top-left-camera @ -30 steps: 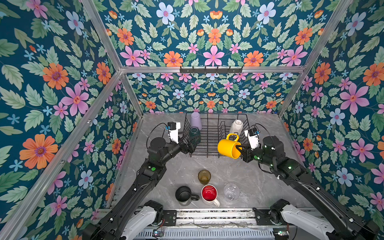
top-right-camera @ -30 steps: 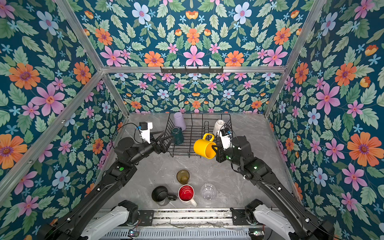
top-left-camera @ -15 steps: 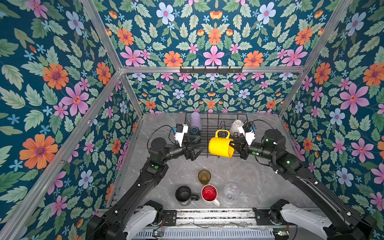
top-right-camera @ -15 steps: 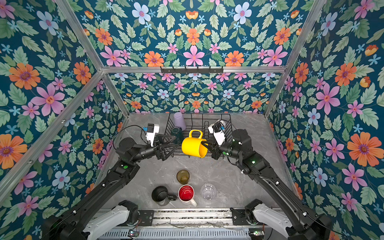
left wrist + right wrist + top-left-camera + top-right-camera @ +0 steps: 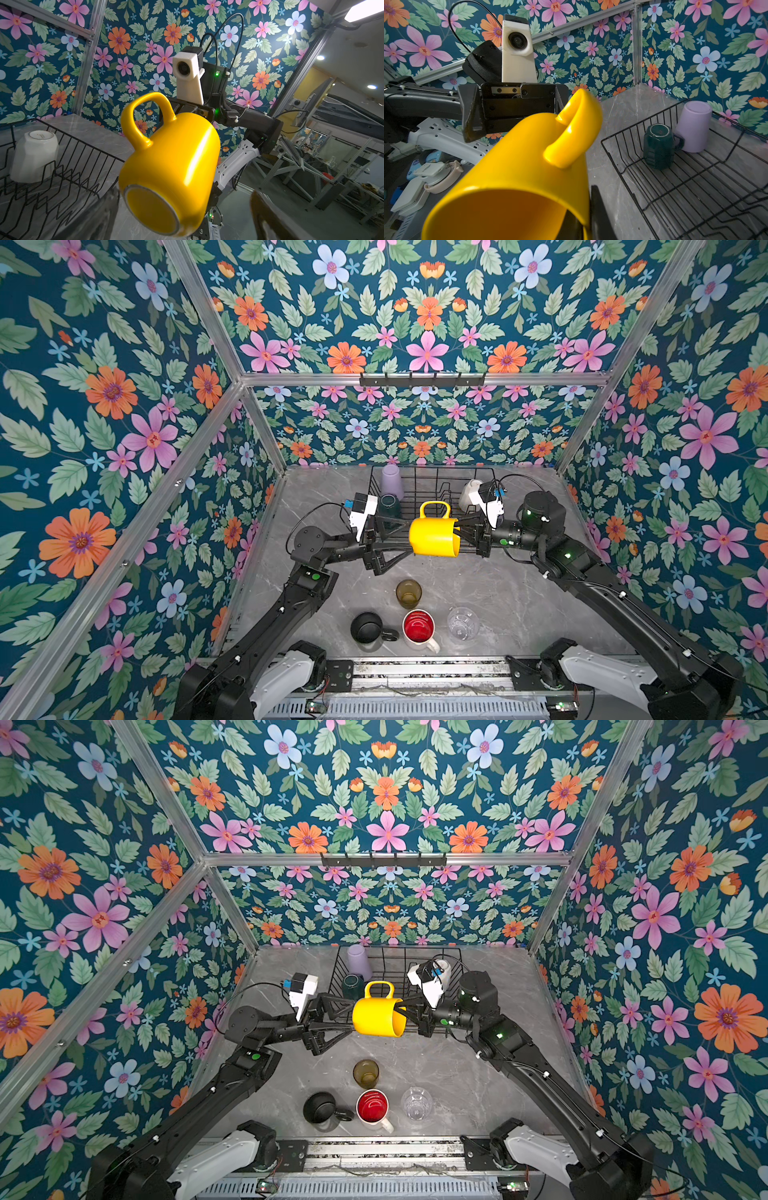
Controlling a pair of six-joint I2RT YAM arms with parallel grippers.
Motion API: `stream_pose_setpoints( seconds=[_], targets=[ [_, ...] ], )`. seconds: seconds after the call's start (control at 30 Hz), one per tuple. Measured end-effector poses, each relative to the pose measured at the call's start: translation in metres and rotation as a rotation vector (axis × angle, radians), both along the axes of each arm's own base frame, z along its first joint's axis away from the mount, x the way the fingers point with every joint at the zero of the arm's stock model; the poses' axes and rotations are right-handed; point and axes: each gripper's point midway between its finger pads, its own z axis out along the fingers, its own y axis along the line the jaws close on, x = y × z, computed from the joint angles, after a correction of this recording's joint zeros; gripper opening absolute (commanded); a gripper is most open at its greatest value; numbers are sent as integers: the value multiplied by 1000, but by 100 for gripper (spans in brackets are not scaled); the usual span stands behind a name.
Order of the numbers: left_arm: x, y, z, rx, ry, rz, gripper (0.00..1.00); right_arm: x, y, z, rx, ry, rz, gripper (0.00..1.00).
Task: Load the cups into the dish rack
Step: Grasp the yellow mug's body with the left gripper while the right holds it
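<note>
Mugs [image 5: 434, 537]: five are showing
Glasses [image 5: 408, 593]: two are standing
Tumbler [image 5: 392, 482]: one is sitting
Dish rack [image 5: 436, 483]: one is standing

Both top views look steeply down from high above the near edge at the whole tabletop [image 5: 490, 589]. The wrist views face each other, very near the yellow mug [image 5: 172, 166], and share the dish rack [image 5: 706, 187].

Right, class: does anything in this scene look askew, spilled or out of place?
Only the yellow mug: it hangs on its side in mid-air before the dish rack, pinched at the rim by the right claw. Nothing looks spilled or broken.
</note>
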Motion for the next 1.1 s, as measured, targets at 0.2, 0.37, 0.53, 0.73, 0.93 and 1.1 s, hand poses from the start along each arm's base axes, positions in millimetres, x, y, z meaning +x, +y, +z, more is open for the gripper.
stream_pose_setpoints(
  seconds=[0.2,0.37,0.53,0.73,0.93,1.1],
  targets=[
    [-6,-1,0,-7,5,-48,100,-4,7,6,31,4,63,0],
    [-8,-1,2,-12,6,-57,100,-7,12,9,51,14,109,0],
    [-11,-1,1,-6,8,-76,100,-9,17,9,63,28,151,0],
    [-16,-1,3,-12,-5,-97,100,-12,24,13,75,27,184,0],
    [-24,0,8,-34,-18,-123,99,-15,32,16,75,25,213,0],
    [-28,1,11,-46,-19,-141,98,-18,39,15,71,20,246,0]
  ],
)
